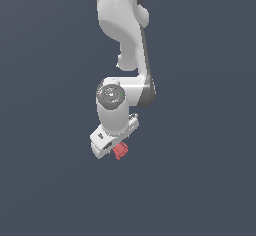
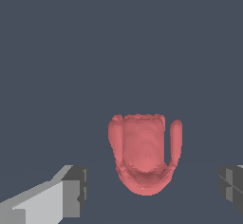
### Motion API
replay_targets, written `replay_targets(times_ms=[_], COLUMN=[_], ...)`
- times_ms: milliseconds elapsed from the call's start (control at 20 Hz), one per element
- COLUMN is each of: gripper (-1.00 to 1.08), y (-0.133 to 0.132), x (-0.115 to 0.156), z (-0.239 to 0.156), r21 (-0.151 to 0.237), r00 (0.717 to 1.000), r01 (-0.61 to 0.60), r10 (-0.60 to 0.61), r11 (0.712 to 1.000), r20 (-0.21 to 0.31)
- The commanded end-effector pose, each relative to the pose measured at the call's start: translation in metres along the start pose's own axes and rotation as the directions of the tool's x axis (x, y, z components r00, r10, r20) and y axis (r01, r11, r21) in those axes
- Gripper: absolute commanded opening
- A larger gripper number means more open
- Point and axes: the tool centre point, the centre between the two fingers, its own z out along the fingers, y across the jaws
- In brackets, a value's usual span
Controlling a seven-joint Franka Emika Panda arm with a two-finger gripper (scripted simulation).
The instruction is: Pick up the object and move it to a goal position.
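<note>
The object [image 1: 120, 151] is a small red lumpy item on the dark grey floor; it peeks out from under the white gripper [image 1: 114, 147] in the exterior view. In the wrist view the object [image 2: 142, 154] looks like a red cup-shaped piece with raised sides. It lies between the two grey fingertips [image 2: 76, 192], with a gap on each side. The gripper [image 2: 154, 192] is open and touches nothing.
The white Panda arm [image 1: 125, 35] comes down from the top of the exterior view. A plain dark grey surface [image 1: 200, 180] surrounds the object on all sides. No other objects show.
</note>
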Motion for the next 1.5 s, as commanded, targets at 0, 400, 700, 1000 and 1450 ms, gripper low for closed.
replay_targets(times_ms=[0,400,700,1000,1450], gripper=[1.0,1.0,1.0,-1.0,-1.0], y=[0.001,0.0,0.0,0.001,0.001], x=[0.0,0.0,-0.001,0.0,0.0], z=[0.001,0.021,0.049,0.051,0.051], r21=[0.0,0.0,0.0,0.0,0.0], r00=[1.0,1.0,1.0,1.0,1.0], r01=[0.007,0.005,0.007,0.007,0.007], r10=[-0.007,-0.005,-0.007,-0.007,-0.007], r11=[1.0,1.0,1.0,1.0,1.0], r20=[0.0,0.0,0.0,0.0,0.0])
